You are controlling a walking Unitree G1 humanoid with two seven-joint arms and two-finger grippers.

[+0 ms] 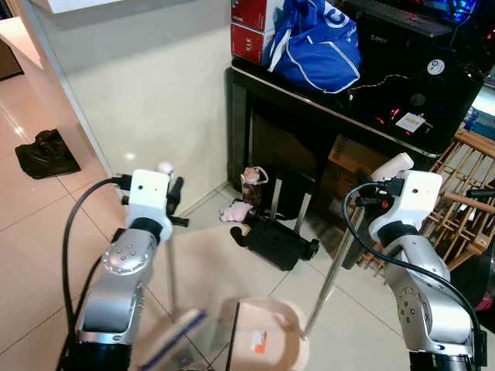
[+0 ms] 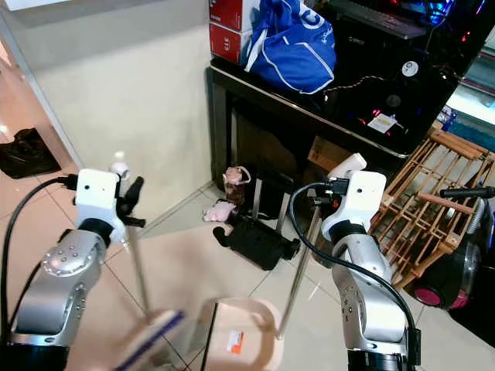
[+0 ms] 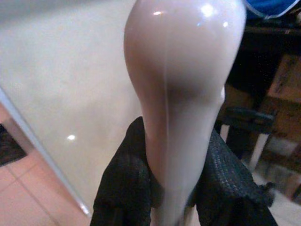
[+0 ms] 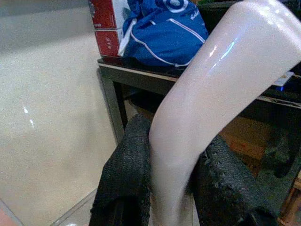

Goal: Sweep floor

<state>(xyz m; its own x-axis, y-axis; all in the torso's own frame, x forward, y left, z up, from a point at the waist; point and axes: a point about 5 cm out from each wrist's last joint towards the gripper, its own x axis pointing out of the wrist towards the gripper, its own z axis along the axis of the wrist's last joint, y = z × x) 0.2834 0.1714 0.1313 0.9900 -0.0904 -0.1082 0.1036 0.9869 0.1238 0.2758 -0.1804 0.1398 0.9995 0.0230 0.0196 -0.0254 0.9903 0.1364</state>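
Clamped in the left claw (image 3: 181, 188) is a broom handle (image 3: 183, 94), and in the right claw (image 4: 171, 188) a dustpan handle (image 4: 207, 108), with the broom head (image 1: 174, 336) to the left of the dustpan (image 1: 263, 336) on the floor (image 1: 46, 232).

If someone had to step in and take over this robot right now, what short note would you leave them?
Left gripper: shut on the broom handle, broom head blurred low by the floor.
Right gripper: shut on the dustpan handle; dustpan rests on the tiles between the arms.
Ahead: pink scrap, small doll and a black object lie by the dark table.
Done: both tools in hand. Left: sweeping; whether the pan holds dirt is unclear.
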